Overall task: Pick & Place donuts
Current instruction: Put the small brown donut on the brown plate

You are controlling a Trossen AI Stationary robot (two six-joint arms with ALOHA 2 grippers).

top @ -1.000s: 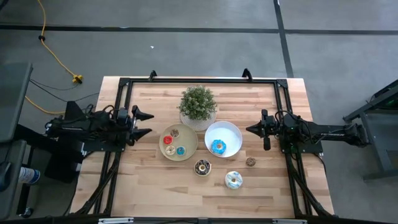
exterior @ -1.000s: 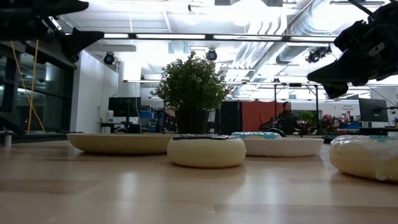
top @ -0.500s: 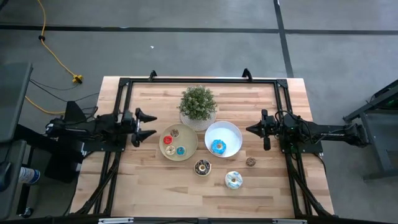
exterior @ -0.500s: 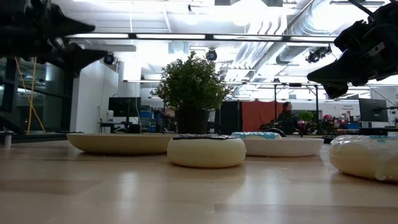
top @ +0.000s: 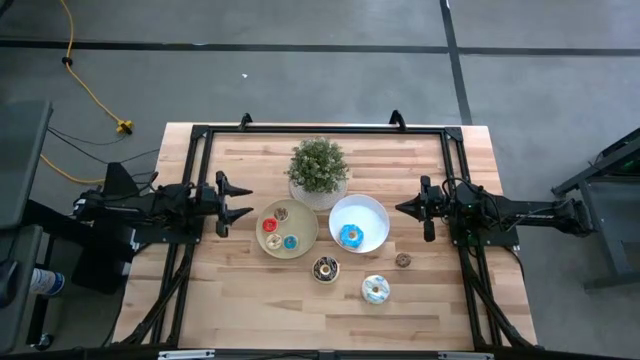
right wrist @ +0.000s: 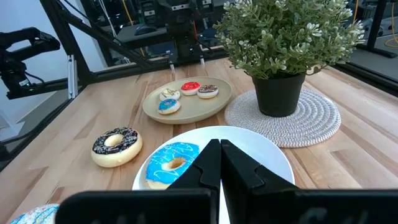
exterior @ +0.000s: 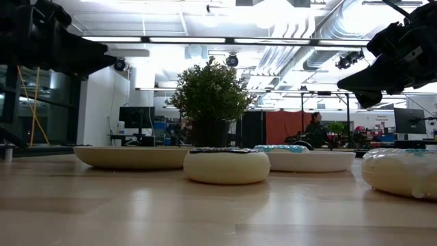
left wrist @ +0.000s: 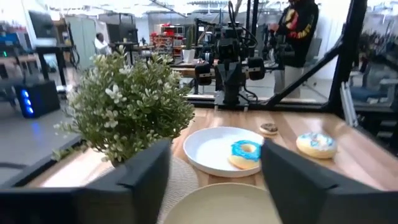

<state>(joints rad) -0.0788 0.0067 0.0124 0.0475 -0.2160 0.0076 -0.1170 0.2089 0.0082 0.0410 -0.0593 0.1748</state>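
Four small donuts [top: 279, 229] lie on the tan plate [top: 306, 218], just beside our left claw [top: 233, 201], which hangs empty w/ fingers apart. Right claw [top: 407, 208] is shut, farther off, so we judge left arm is nearer.

Blue-iced donut [right wrist: 169, 163] on white plate [right wrist: 273, 162]; dark sprinkled donut [right wrist: 116, 145]; tan plate [right wrist: 186, 106].

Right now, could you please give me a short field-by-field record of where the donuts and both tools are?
tan plate: four small donuts
white plate: blue donut
bare table: chocolate donut, white donut, small brown donut
left tool: open, empty, beside the tan plate
right tool: shut, empty, beside the white plate
potted plant: behind both plates
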